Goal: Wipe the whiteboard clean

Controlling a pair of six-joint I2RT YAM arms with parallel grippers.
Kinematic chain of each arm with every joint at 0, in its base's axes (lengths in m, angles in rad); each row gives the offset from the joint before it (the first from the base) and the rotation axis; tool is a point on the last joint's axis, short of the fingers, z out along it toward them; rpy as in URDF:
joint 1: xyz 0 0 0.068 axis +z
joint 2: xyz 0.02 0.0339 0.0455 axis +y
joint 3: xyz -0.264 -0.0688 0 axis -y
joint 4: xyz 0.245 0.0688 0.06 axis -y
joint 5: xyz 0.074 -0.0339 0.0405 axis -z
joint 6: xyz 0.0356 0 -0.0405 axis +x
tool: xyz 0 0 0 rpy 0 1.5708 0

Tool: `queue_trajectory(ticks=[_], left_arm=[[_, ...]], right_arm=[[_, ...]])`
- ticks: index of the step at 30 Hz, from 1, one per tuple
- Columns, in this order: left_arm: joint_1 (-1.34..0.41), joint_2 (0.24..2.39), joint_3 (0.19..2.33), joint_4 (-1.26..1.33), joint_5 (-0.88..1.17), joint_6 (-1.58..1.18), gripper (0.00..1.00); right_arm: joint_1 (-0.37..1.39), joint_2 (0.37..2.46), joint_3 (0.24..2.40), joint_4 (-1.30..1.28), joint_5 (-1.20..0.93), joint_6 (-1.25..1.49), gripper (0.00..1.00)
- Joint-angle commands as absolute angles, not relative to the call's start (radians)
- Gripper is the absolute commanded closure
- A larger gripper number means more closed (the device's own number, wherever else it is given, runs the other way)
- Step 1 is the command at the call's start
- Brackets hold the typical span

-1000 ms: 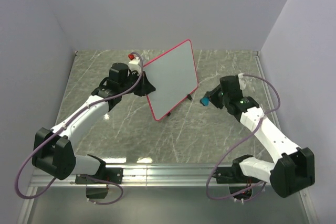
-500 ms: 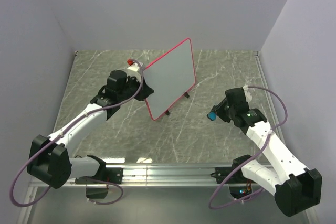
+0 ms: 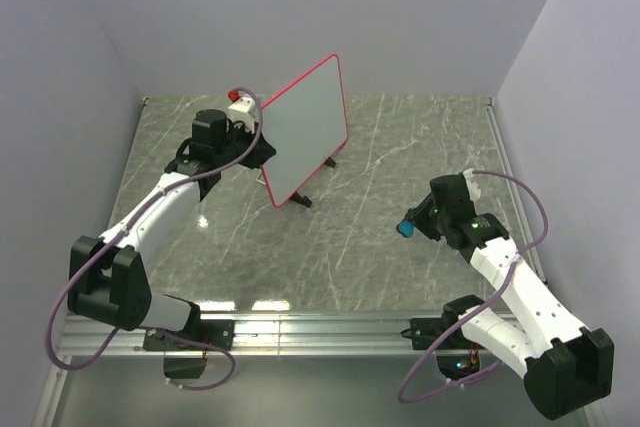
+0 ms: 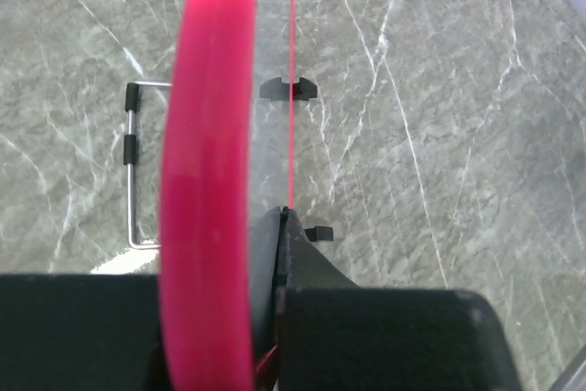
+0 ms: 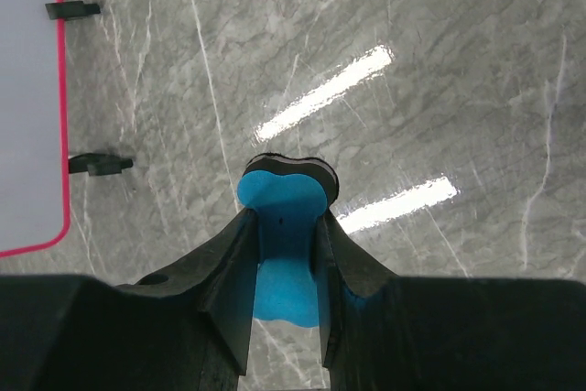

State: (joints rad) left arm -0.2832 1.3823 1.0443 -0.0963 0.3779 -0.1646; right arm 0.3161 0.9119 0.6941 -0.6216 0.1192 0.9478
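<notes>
Pinching the stiff, seemingly light whiteboard (image 3: 305, 137) by its rim at upper left, left gripper (image 3: 260, 147) steadies it; right gripper (image 5: 284, 226) clamps an eraser (image 5: 284, 191).

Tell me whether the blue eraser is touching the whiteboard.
No, the blue eraser, held in the right hand, is well clear of the whiteboard, with table between them.

Our left arm stretches from its near-left base toward the far left of the table, wrist raised. Our left gripper (image 3: 258, 150) is clamped on the left edge of the whiteboard (image 3: 305, 132). Our right arm rises from its near-right base and bends leftward. Our right gripper (image 5: 282, 222) points left, its fingers (image 5: 233, 254) pinching a blue eraser (image 5: 279, 191).
</notes>
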Motion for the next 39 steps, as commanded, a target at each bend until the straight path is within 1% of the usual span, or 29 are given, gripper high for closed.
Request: queue_trajectory(ticks=[1, 5, 7, 9, 15, 19, 25, 29, 30, 32, 35, 36, 37, 38, 39], left_arm=[[-0.256, 1.422, 1.084, -0.166, 0.252, -0.031, 1.0], [-0.256, 1.437, 1.045, -0.137, 0.285, -0.072, 1.0], [-0.256, 1.413, 0.976, -0.105, 0.288, -0.098, 1.0], [-0.256, 1.388, 0.895, -0.051, 0.275, -0.135, 1.0], [-0.261, 1.301, 0.766, -0.014, 0.212, -0.218, 1.0], [-0.261, 1.252, 0.732, -0.037, 0.183, -0.247, 1.0], [-0.262, 1.229, 0.695, -0.07, 0.196, -0.29, 0.99], [-0.273, 1.25, 0.709, -0.136, 0.213, -0.317, 0.94], [-0.279, 1.247, 0.712, -0.144, 0.206, -0.318, 0.92], [-0.311, 1.235, 0.707, -0.159, 0.152, -0.311, 0.91], [-0.359, 1.213, 0.69, -0.167, 0.068, -0.304, 0.77], [-0.373, 1.206, 0.689, -0.17, 0.04, -0.304, 0.6], [-0.386, 1.204, 0.687, -0.176, 0.02, -0.304, 0.54], [-0.406, 1.203, 0.687, -0.179, 0.003, -0.304, 0.5], [-0.411, 1.204, 0.689, -0.187, 0.003, -0.307, 0.43]], right_arm=[[0.308, 0.894, 0.678, -0.615, 0.14, 0.946, 1.0], [0.302, 0.893, 0.676, -0.615, 0.152, 0.946, 1.0], [0.299, 0.888, 0.673, -0.621, 0.158, 0.943, 1.0], [0.298, 0.884, 0.67, -0.627, 0.161, 0.94, 1.0], [0.287, 0.861, 0.65, -0.632, 0.161, 0.933, 1.0], [0.284, 0.867, 0.649, -0.627, 0.153, 0.923, 1.0], [0.279, 0.88, 0.653, -0.62, 0.155, 0.91, 1.0], [0.275, 0.896, 0.649, -0.611, 0.155, 0.904, 1.0], [0.275, 0.9, 0.647, -0.607, 0.153, 0.9, 1.0], [0.27, 0.905, 0.643, -0.598, 0.152, 0.897, 1.0], [0.265, 0.911, 0.64, -0.586, 0.147, 0.888, 1.0], [0.264, 0.916, 0.638, -0.584, 0.146, 0.887, 1.0], [0.261, 0.916, 0.637, -0.58, 0.146, 0.882, 1.0], [0.261, 0.917, 0.635, -0.58, 0.143, 0.879, 1.0], [0.256, 0.917, 0.635, -0.578, 0.141, 0.879, 1.0]])
